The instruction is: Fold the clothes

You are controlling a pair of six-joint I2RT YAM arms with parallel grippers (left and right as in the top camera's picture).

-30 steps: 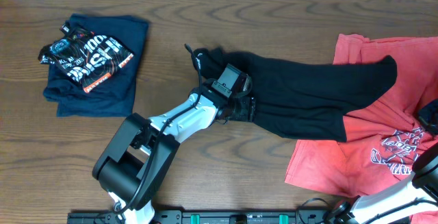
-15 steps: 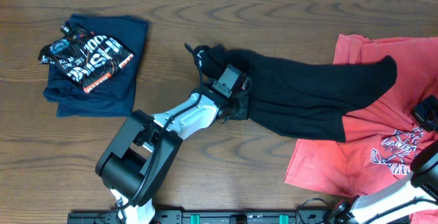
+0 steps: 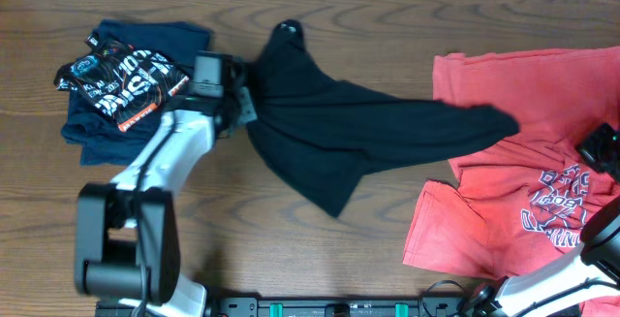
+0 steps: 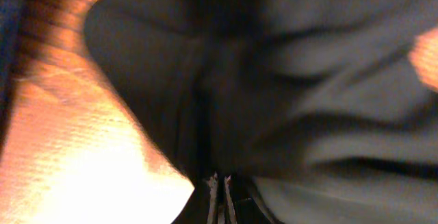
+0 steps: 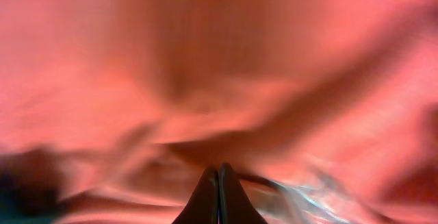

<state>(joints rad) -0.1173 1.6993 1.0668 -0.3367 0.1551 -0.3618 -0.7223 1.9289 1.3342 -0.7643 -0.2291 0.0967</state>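
A black garment [image 3: 329, 128] lies stretched across the middle of the wooden table [image 3: 387, 7], its right end reaching onto a red printed T-shirt [image 3: 523, 201]. My left gripper [image 3: 244, 104] is shut on the garment's left edge, beside the navy pile. In the left wrist view the closed gripper [image 4: 220, 181] pinches dark cloth [image 4: 287, 80], with bare table [image 4: 82, 155] to the left. My right gripper [image 3: 596, 150] hovers over the red shirt at the right edge. In the right wrist view that gripper [image 5: 218, 170] is shut with nothing between its fingers, and blurred red cloth [image 5: 219, 59] fills the frame.
A folded navy shirt with a graphic-print item on top [image 3: 131, 84] sits at the far left. Bare wood shows along the front of the table [image 3: 291, 249], between the two arm bases.
My left gripper closed on the black garment and dragged it up and to the left, toward the navy pile. The red shirt's left edge slid left with it. The right gripper barely moved.
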